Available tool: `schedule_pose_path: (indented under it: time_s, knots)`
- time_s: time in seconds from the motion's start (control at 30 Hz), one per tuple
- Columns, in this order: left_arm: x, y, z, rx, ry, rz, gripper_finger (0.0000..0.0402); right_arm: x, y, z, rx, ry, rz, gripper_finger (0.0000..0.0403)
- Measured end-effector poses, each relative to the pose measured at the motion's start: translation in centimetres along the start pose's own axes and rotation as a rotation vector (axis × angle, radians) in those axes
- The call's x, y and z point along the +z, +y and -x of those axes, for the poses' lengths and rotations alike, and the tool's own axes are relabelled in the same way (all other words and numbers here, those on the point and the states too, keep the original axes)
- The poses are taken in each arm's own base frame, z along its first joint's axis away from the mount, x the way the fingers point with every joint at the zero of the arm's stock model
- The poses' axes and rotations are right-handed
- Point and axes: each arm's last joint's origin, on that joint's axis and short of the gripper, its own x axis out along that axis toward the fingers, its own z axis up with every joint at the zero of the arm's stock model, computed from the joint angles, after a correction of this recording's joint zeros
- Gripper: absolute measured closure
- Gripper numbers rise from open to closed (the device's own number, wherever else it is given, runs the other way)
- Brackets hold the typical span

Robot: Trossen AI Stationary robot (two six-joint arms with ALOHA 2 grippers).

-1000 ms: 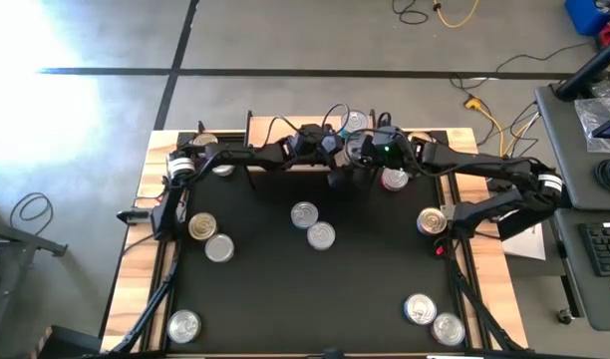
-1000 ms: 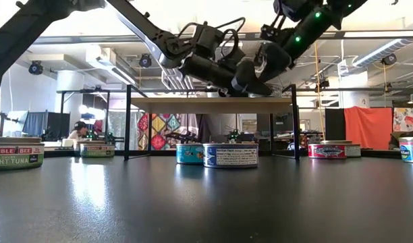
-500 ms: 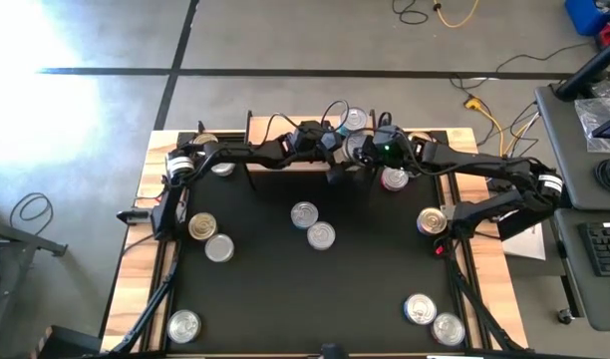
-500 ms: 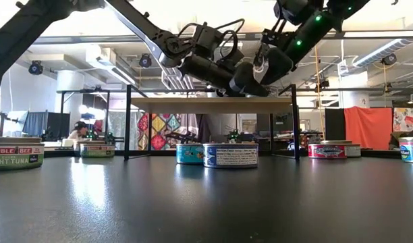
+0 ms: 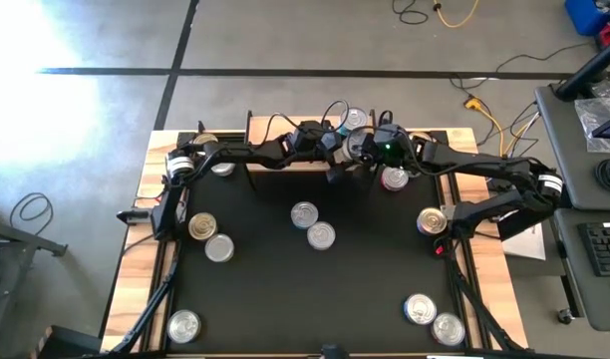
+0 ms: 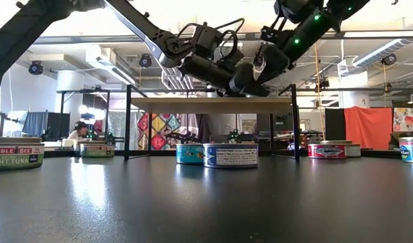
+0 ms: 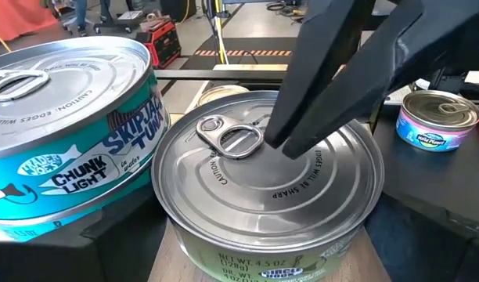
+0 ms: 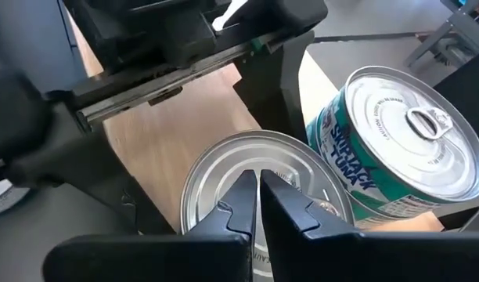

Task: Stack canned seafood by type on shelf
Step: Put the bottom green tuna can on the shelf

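Observation:
The shelf (image 6: 193, 104) stands at the table's far edge, and both arms meet over it. On its wooden board (image 8: 169, 141) sit three tins: two teal-labelled tuna cans, one on the other, and beside them a silver-lidded can with a green label (image 7: 263, 180). My left gripper (image 5: 343, 152) reaches in from the left, its wide-set fingers on either side of the silver-lidded can. My right gripper (image 8: 259, 200) comes from the right, shut, with its tips on that can's lid. My left gripper holds the silver-lidded can by its side wall (image 7: 165, 235), between the two wide-set fingers, reaching almost level from the table's left. The can stands upright with its base on the shelf board. My right gripper sets its shut fingertips (image 7: 290, 141) down on the can's lid (image 7: 318, 180), beside the pull ring. The fingers slant down from the table's right.
Several more tins lie on the black table: a pair in the middle (image 5: 305, 213), two at the left (image 5: 201, 227), one near left (image 5: 183, 325), two near right (image 5: 420, 309), one at the right edge (image 5: 432, 220) and a red-labelled one (image 5: 393, 179) by the shelf.

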Motion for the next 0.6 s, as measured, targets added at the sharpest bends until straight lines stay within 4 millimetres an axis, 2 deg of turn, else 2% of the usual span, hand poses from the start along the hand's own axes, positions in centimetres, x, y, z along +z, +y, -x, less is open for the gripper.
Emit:
schedule_pose_path:
  time_s: [0.23, 0.6]
  knots:
    - [-0.2, -0.1, 0.1, -0.046, 0.02, 0.008, 0.0008, -0.4, 0.3, -0.9, 0.007, 0.038, 0.005, 0.039]
    - [-0.2, 0.0, 0.2, -0.046, 0.034, 0.018, 0.0004, -0.8, 0.4, -1.7, 0.01, 0.075, 0.021, 0.039]
